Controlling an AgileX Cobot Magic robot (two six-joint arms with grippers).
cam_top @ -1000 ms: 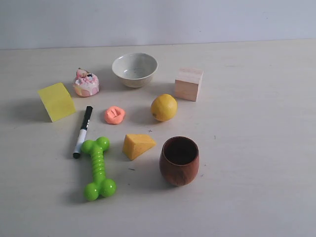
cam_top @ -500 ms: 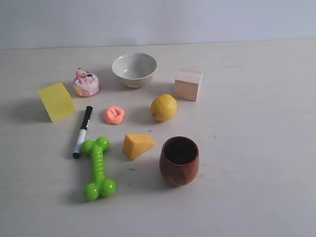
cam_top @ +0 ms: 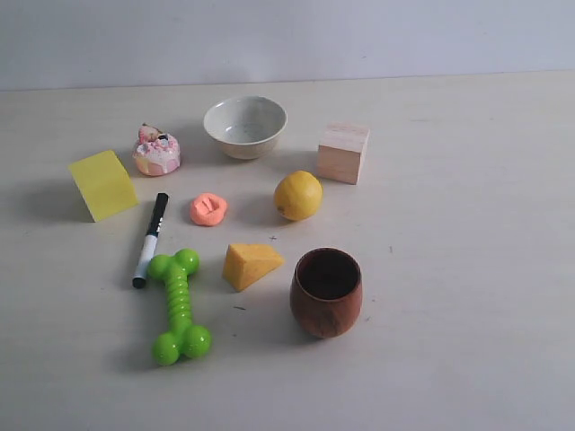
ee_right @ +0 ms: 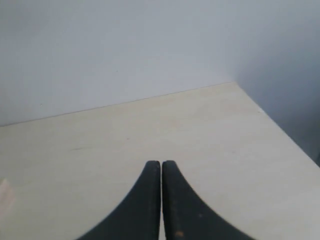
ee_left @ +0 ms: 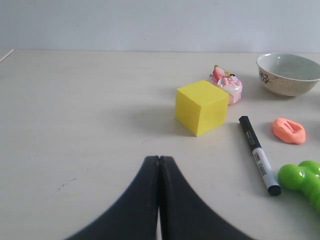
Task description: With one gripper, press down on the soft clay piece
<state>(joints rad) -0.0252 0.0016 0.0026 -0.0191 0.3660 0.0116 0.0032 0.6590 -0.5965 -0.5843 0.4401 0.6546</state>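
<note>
Sitting mid-cluster on the desk (cam_top: 467, 224): soft clay piece (cam_top: 208, 209), salmon-orange, dented on top, touching nothing.

Neighbours in the exterior view:
- marker (cam_top: 150, 239) just to its left, cap end nearest the clay
- lemon (cam_top: 298, 195) to its right, with a fair gap
- cake toy (cam_top: 156, 151) behind-left, bowl (cam_top: 244, 126) behind
- cheese wedge (cam_top: 251, 265) in front-right, green bone toy (cam_top: 180, 305) in front-left
- yellow block (cam_top: 102, 184) farther left, past the marker

Narrow lanes of bare desk run all round the clay; the widest is toward the lemon. The top of the clay is uncovered.

Wooden cube (cam_top: 343, 153) and wooden cup (cam_top: 326, 292) mark the right side of the cluster. Right of them is a broad stretch of bare desk running to the frame edge. The desk's far edge meets the wall behind the bowl.

Left gripper (ee_left: 159, 165): fingers pressed together, nothing between them, over bare desk. The yellow block (ee_left: 201, 106) is ahead of the tips. The clay (ee_left: 288, 130) is farther off, beyond the marker (ee_left: 258, 161), well apart from the gripper.

Right gripper (ee_right: 161, 167): fingers together, holding nothing. Only bare desk lies ahead, with the desk's side edge and far corner in view.
</note>
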